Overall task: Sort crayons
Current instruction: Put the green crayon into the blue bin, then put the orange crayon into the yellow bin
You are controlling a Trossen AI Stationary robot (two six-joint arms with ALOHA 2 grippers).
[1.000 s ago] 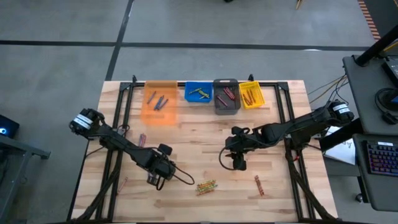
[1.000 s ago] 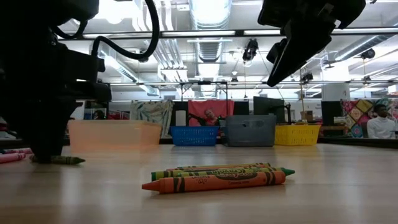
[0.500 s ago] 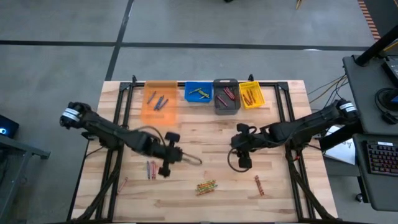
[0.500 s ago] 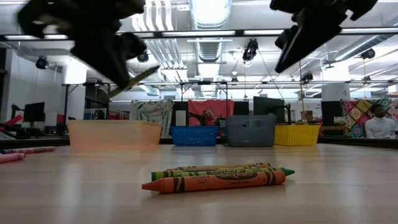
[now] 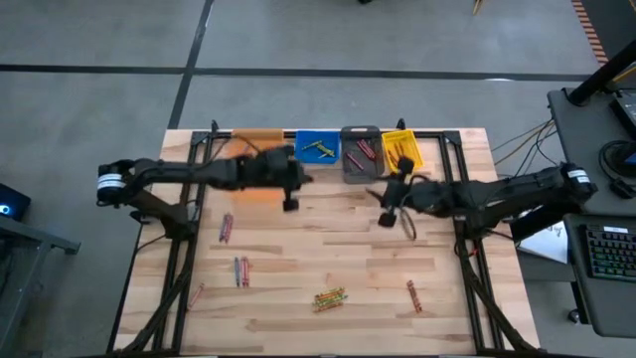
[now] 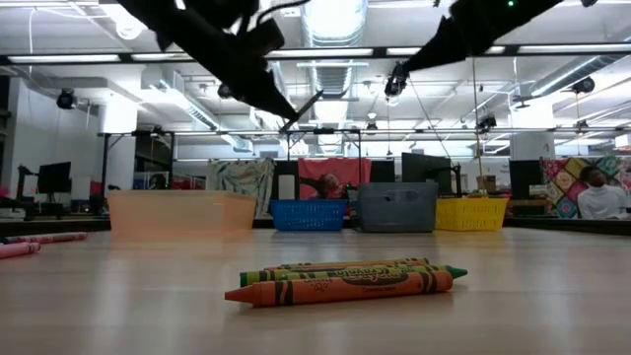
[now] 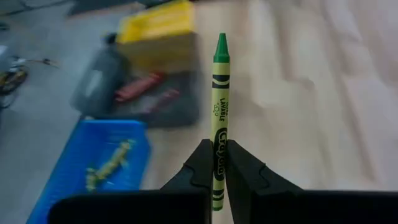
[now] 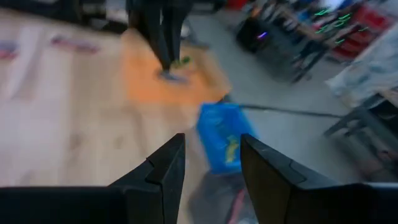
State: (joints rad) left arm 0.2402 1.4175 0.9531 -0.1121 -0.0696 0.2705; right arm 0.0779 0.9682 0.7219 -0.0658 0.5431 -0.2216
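Note:
My left gripper is shut on a green crayon and hangs high over the table, just in front of the orange bin and the blue bin. The low view shows it too, with the crayon sticking out of it. My right gripper is open and empty, in the air before the grey bin and the yellow bin. More crayons lie flat on the table near the front. My left gripper pinches the green crayon between its two fingers on the wrapped shaft toward the blunt end. The crayon lies across the fingers and its pointed tip reaches far past them. It is lifted clear of the table and slants upward to the right in the low view.
The four bins stand in a row at the far edge; each holds crayons. Loose crayons lie at the left, left of centre, at the front centre, at the front right and near the front left.
My left gripper has risen from the table near the front with the green crayon and gone toward the far edge and a little right, up to the bins. The crayon is lifted clear. My right gripper has risen and gone toward the far edge.

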